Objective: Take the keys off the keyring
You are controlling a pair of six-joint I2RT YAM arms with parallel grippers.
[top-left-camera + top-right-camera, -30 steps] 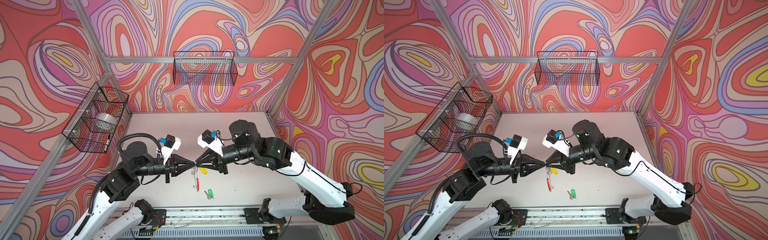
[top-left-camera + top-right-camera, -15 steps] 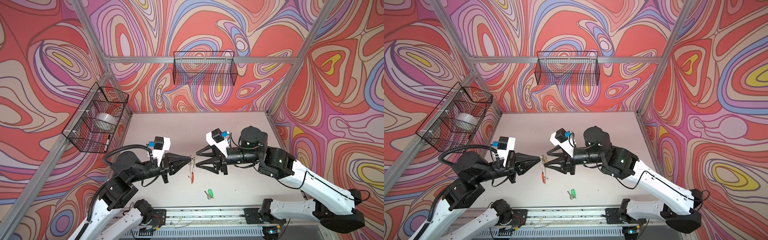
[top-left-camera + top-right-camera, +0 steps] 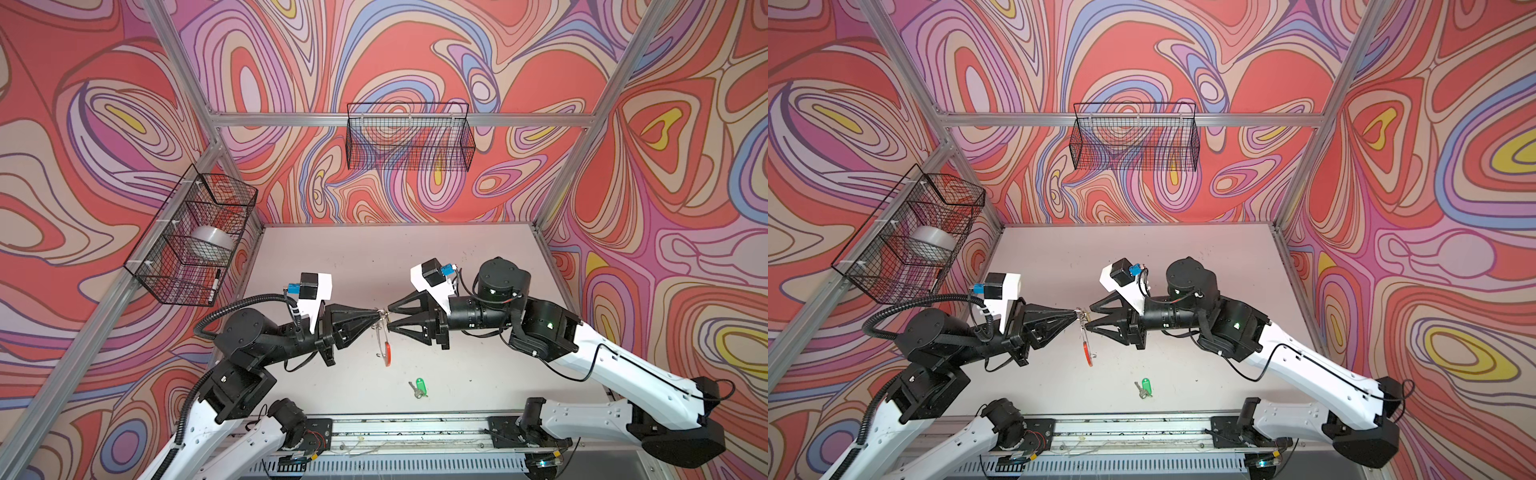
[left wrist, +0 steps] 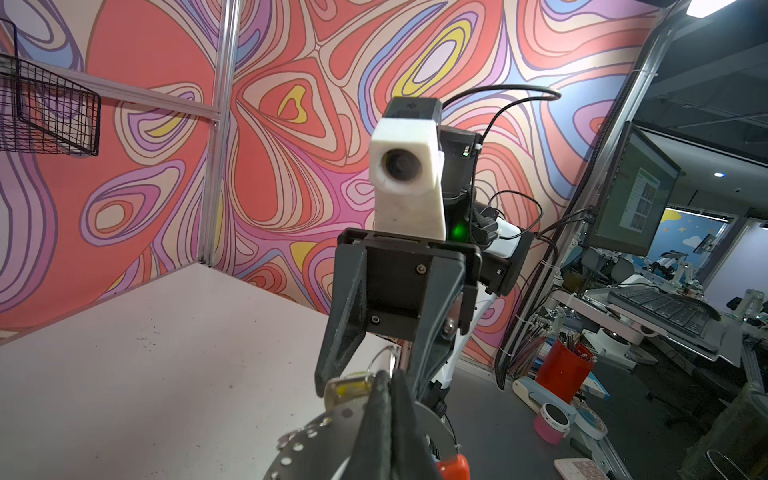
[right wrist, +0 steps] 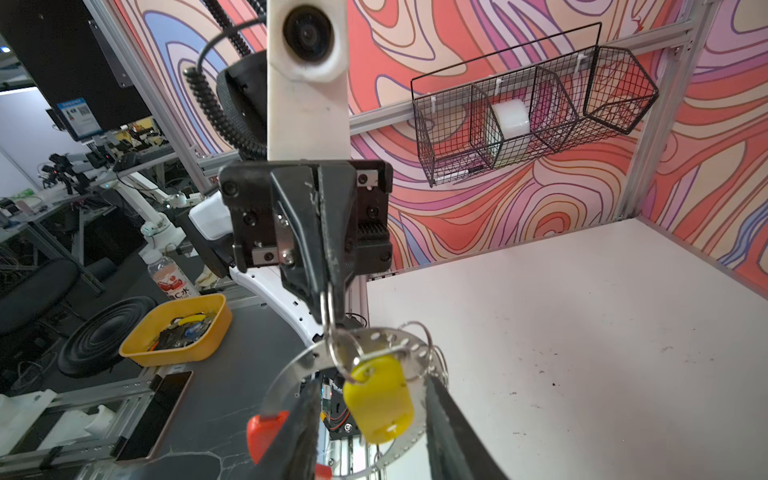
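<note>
Keyring (image 3: 387, 353) hung mid-frame by a split ring (image 5: 328, 307) in your clamped left gripper (image 3: 377, 322); spread right gripper (image 3: 389, 320) needed yellow tag (image 5: 378, 399) centred.

Both arms reach inward, elbows raised, forearms near level, grippers nose to nose at mid workspace, held in air.
Left gripper (image 3: 380, 322): fingers pressed together, tips pinching split ring (image 5: 328, 303) of keyring (image 5: 291, 372).
Right gripper (image 3: 389, 320): jaws apart, fingers (image 5: 451, 419) stacked one above other in both top views, tips flanking left fingertips; contact unclear.
</note>
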